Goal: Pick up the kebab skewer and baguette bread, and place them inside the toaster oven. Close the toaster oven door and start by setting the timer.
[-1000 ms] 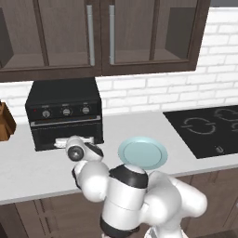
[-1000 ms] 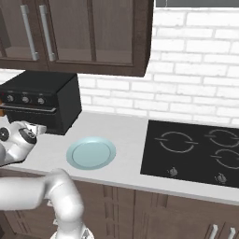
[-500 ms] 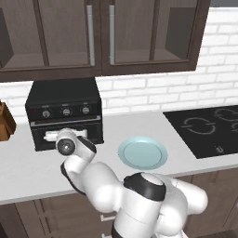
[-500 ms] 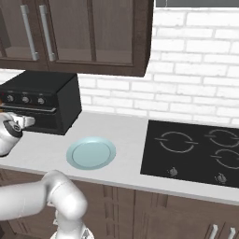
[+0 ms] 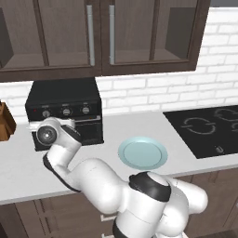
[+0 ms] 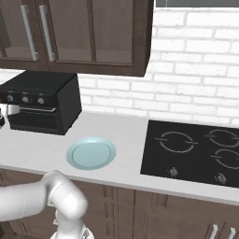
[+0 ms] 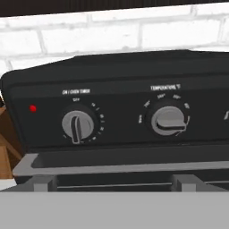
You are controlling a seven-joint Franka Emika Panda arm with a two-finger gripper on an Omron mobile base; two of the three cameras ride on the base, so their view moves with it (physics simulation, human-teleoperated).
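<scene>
The black toaster oven (image 5: 65, 96) (image 6: 46, 88) stands at the back left of the counter. Its door (image 5: 90, 130) (image 6: 37, 119) is up against the front. My gripper (image 5: 52, 124) (image 6: 9, 110) hangs open and empty close in front of the oven's left end. In the hand view I face the control panel (image 7: 125, 67): a red light (image 7: 32, 108), the timer knob (image 7: 78, 126) left of centre, a temperature knob (image 7: 169, 120) to its right, and the door's grey bar (image 7: 134, 167) below. The kebab skewer and baguette bread are hidden.
An empty pale blue plate (image 5: 142, 152) (image 6: 91, 152) lies near the counter's front edge, right of the oven. A brown wooden block (image 5: 5, 123) stands left of the oven. A black cooktop (image 5: 209, 130) (image 6: 196, 147) fills the right side. Dark cabinets hang above.
My hand has swung left and risen along the oven's front, from the lower part of the door to the left end of the control panel. Plate and oven have not moved.
</scene>
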